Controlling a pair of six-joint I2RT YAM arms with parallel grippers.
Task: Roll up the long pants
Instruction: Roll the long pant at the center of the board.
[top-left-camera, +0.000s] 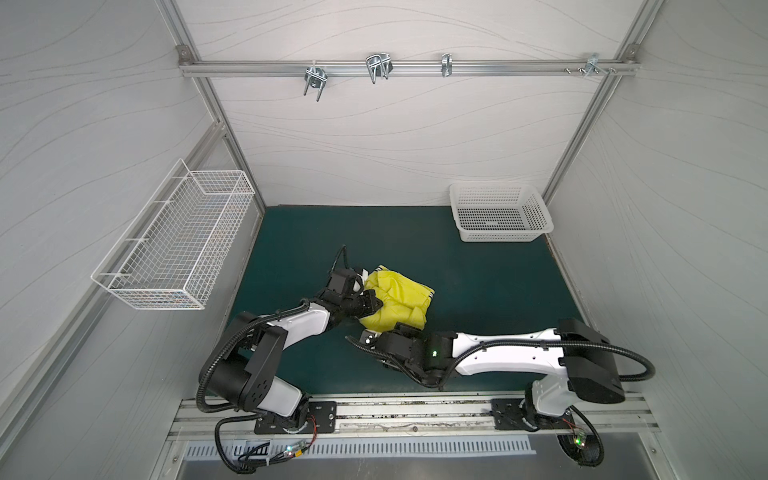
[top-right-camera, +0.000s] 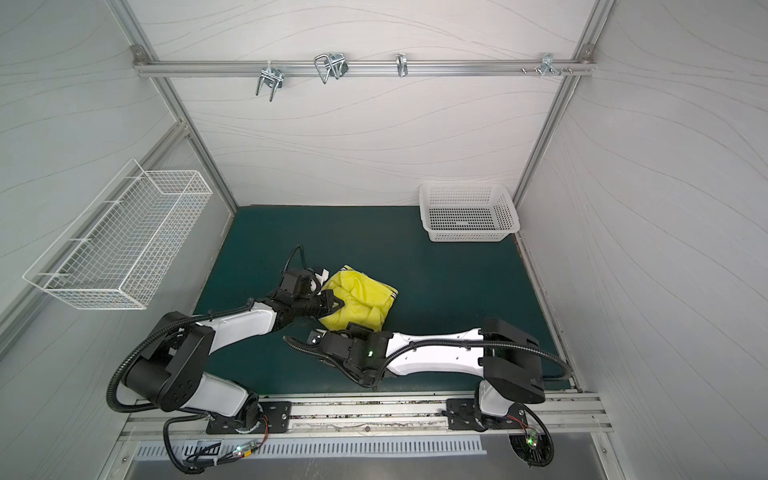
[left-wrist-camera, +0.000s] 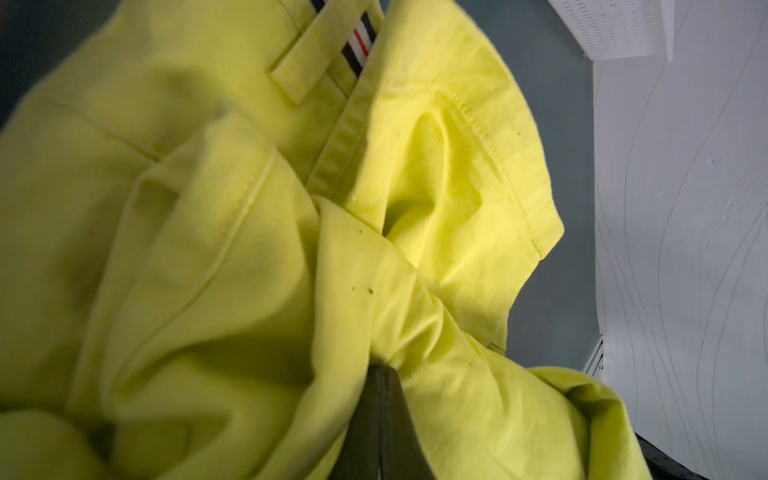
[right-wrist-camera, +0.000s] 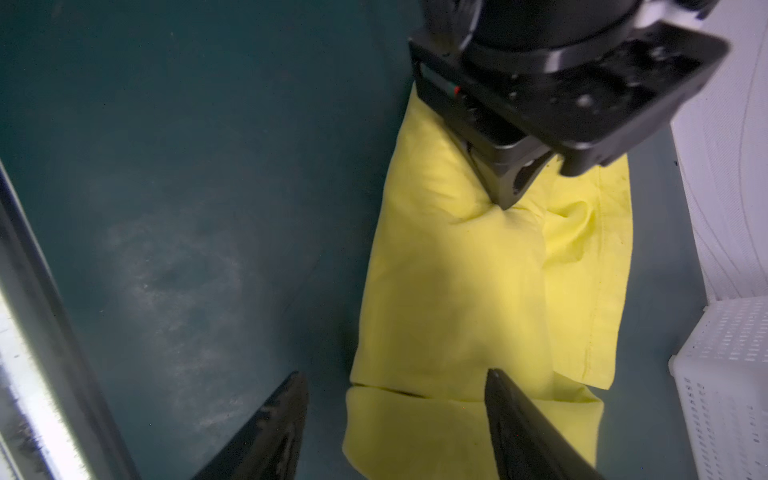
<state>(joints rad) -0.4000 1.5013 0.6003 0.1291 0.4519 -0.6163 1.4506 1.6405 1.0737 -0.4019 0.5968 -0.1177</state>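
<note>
On the green mat (top-left-camera: 457, 291), in both top views, one pair of long pants (top-left-camera: 397, 301) (top-right-camera: 361, 305) lies bunched into a bundle near the middle. The left gripper (top-left-camera: 376, 303) presses into its side. The right wrist covers its near edge. One white plastic basket (top-left-camera: 494, 237) sits at the far right corner, well apart. One wire basket (top-left-camera: 174, 249) hangs on the left wall, and four metal hooks (top-left-camera: 378, 66) hang on the back rail.

In the left wrist view, that gripper's fingers (left-wrist-camera: 380, 415) are pinched together on a fold of the fabric. The striped waistband (left-wrist-camera: 359, 41) shows beyond.

In the right wrist view, the right gripper (right-wrist-camera: 395, 419) stands wide apart, clamping nothing. One finger is over the bundle's end, one over bare mat.
</note>
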